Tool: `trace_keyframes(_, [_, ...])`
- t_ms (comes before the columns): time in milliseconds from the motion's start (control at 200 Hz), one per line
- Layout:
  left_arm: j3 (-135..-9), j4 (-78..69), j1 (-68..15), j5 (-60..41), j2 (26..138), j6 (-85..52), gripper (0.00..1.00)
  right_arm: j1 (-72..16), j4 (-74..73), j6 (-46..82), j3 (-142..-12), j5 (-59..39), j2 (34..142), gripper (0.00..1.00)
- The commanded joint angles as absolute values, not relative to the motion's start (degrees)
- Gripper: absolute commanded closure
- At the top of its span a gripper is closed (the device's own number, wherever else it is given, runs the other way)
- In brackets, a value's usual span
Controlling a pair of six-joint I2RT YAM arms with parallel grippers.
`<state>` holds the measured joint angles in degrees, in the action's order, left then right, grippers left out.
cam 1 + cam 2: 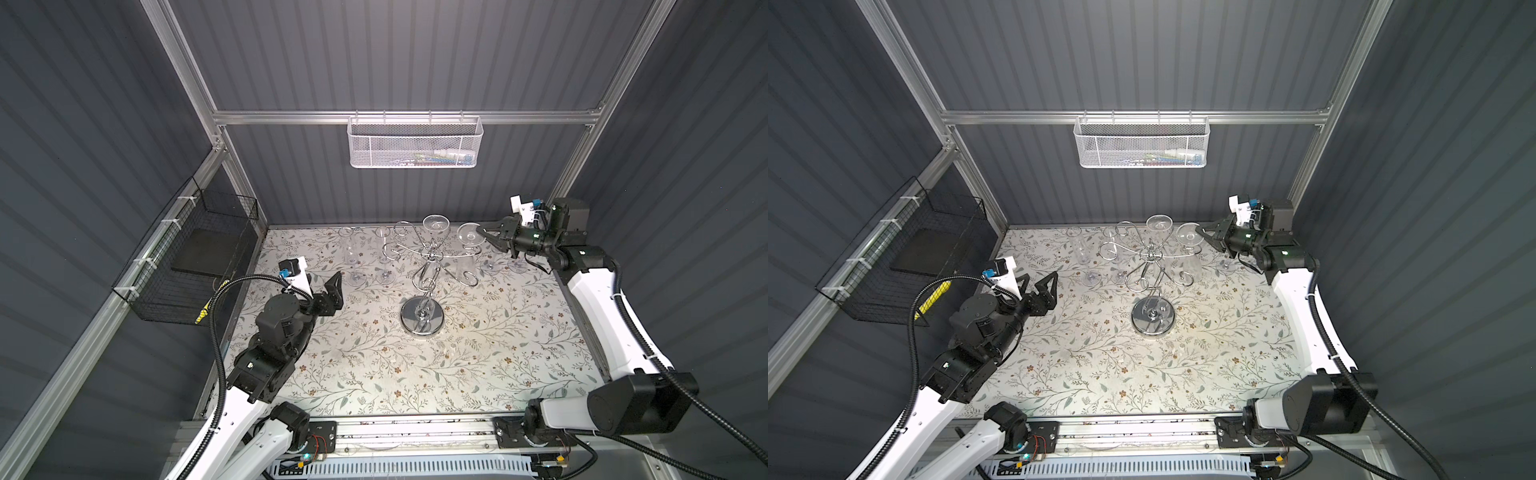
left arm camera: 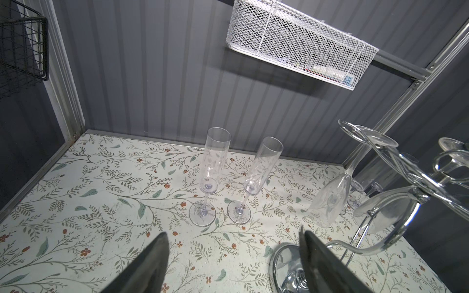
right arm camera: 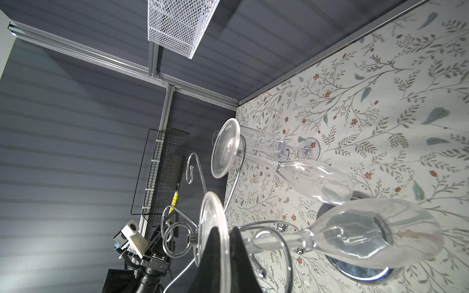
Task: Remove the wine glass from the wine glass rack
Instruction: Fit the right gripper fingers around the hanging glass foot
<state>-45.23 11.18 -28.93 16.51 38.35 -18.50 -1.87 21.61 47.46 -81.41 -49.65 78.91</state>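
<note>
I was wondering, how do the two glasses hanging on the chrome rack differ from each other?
The held glass has a wide, rounded bowl; the free glass has a slimmer, tapered one. The right tool is shut on the held glass's foot; the free glass is untouched. Both are clear and hang bowl-down from the wine glass rack.

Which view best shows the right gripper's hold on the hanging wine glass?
Right wrist: right gripper jaws clamp the foot of the wine glass, close up. Both top views show it small; left wrist shows mainly its bowl.
</note>
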Motion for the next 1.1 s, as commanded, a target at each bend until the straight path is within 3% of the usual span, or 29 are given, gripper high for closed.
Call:
trace_keyframes(0, [-44.3, 10.8, -28.8, 16.5, 37.9, -18.7, 0.18, -1.2, 21.3, 47.8, -82.2, -49.9, 78.0, 1.0])
trace_keyframes(770, [-43.5, 11.0, -28.8, 16.1, 37.0, -18.9, 0.18, -0.4, 26.7, 47.1, -79.6, -49.1, 71.5, 1.0])
trace_keyframes(1096, [-43.3, 10.9, -28.8, 16.4, 36.6, -18.8, 0.18, -1.1, 24.2, 49.4, -78.4, -54.1, 70.7, 1.0])
